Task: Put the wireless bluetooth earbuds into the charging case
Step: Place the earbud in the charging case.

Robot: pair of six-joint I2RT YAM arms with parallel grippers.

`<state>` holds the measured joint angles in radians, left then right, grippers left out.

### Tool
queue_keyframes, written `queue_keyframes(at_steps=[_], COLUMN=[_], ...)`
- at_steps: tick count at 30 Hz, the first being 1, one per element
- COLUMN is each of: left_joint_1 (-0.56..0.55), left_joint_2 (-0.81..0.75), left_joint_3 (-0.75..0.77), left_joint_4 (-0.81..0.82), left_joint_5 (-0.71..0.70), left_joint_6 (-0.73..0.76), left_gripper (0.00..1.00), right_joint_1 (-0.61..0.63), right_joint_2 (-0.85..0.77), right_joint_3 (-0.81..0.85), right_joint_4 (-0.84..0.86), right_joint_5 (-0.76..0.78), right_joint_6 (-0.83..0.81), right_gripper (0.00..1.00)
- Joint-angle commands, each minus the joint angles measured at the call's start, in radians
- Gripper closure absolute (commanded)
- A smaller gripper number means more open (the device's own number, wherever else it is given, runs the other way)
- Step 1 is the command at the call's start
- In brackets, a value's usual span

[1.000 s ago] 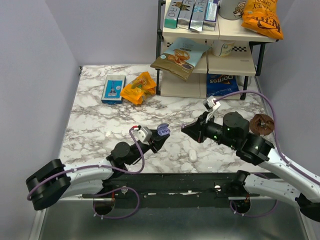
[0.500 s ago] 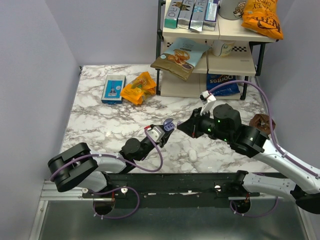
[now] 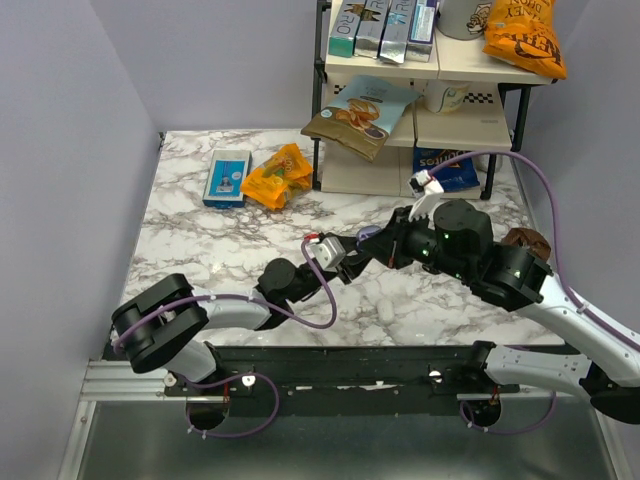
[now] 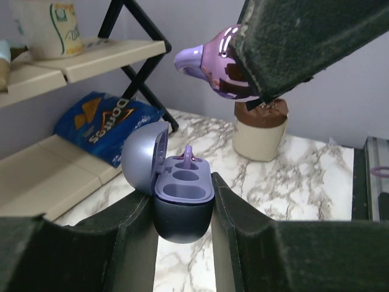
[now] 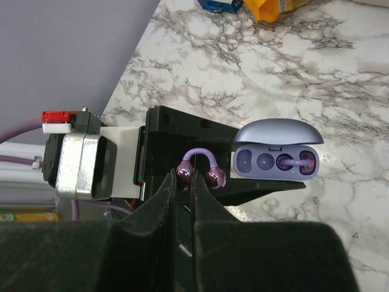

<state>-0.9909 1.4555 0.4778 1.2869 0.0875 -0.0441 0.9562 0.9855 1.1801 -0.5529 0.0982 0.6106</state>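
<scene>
Pinching an earbud point(image 5: 213, 177), right fingers point(image 5: 153, 214) hover beside the left-held case point(image 4: 182, 214).

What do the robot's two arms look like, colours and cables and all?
The left arm and right arm share one look: pale grey shells between chunky black joints. A thin purple cable loops along each. The left gripper and right gripper have flat, dark fingers. A small white-and-red plug sits by each wrist.

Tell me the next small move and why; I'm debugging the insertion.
Probably ease the right gripper and its earbud toward the empty wells of the open charging case in the left gripper: the other earbud already sits inside.
</scene>
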Motion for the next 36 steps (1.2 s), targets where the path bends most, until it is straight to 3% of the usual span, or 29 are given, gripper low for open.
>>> queue_keyframes(at_steps=[1,19,36], left_joint_1=[0.011,0.014,0.012], left_joint_2=[0.02,0.009,0.026], left_joint_3=[0.071,0.128,0.14], left_joint_4=[0.404,0.404,0.404], left_joint_5=[0.064,0.067,0.069], left_joint_6=[-0.045,-0.105,-0.105], left_gripper=[1.0,1.0,1.0], right_joint_1=[0.006,0.006,0.007], right_joint_2=[0.008,0.059,0.093], right_joint_3=[0.073,0.113,0.121], right_joint_4=[-0.09,-0.133,-0.111], right_joint_5=[0.081,0.228,0.207], right_joint_6=[0.0,0.002,0.001], right_gripper=[0.99,0.99,0.99])
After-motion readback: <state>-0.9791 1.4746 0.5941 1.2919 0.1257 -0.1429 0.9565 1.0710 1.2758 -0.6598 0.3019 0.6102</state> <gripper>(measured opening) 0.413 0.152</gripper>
